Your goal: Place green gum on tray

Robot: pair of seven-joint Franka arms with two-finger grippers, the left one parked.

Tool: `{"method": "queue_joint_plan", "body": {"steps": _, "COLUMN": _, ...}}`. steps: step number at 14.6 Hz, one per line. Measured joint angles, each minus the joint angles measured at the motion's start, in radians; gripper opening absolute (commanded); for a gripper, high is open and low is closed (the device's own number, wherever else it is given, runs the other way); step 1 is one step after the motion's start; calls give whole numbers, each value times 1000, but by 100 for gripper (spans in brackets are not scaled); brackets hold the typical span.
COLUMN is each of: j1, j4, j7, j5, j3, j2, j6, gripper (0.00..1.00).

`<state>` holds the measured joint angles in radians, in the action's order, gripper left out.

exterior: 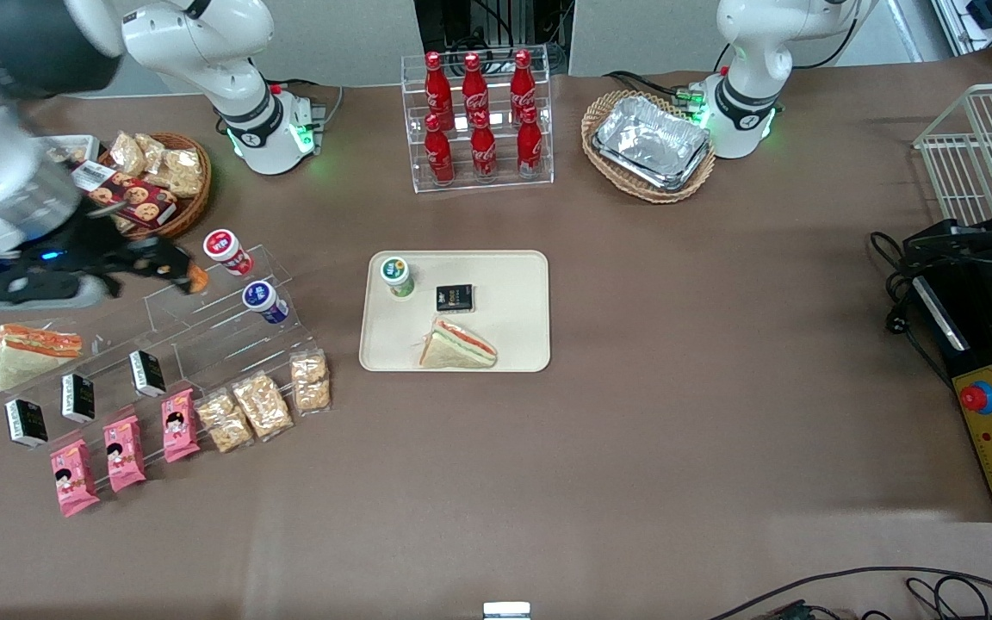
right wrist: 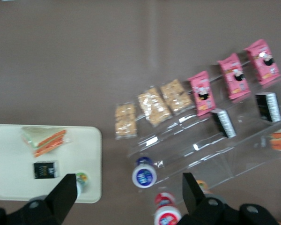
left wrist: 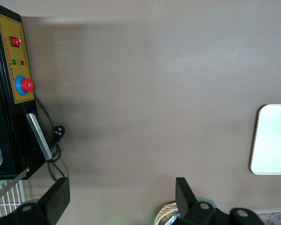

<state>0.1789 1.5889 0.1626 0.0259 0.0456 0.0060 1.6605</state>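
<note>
The green gum [exterior: 396, 275] stands upright on the cream tray [exterior: 513, 284], in the tray's corner nearest the working arm's end of the table. In the right wrist view the green gum [right wrist: 83, 180] shows on the tray [right wrist: 9, 140], partly covered by one finger [right wrist: 65, 194]. My gripper [exterior: 164, 263] hovers over the clear acrylic rack [exterior: 229, 319], well apart from the tray. My gripper [right wrist: 127, 187] is open and holds nothing. An edge of the tray [left wrist: 271, 140] shows in the left wrist view.
A sandwich [exterior: 459, 344] and a black packet [exterior: 454, 298] share the tray. A red bottle [exterior: 226, 251] and a blue bottle [exterior: 264, 301] lie on the rack, above snack packs [exterior: 262, 405]. A cola rack [exterior: 479, 120], a foil-tray basket [exterior: 649, 142] and a cookie basket [exterior: 156, 185] stand farther back.
</note>
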Motion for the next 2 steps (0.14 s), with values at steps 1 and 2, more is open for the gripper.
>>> {"method": "queue_joint_plan", "body": {"steps": 1, "j1": -2, "j4": 0, "j7": -48, "j5": 0, "j3": 39, "j2": 2, "j6": 0, "gripper": 100}}
{"method": "queue_joint_plan", "body": {"steps": 2, "j1": -4, "j4": 0, "j7": -104, "j5": 0, "j3": 72, "j2": 6, "j6": 0, "gripper": 100}}
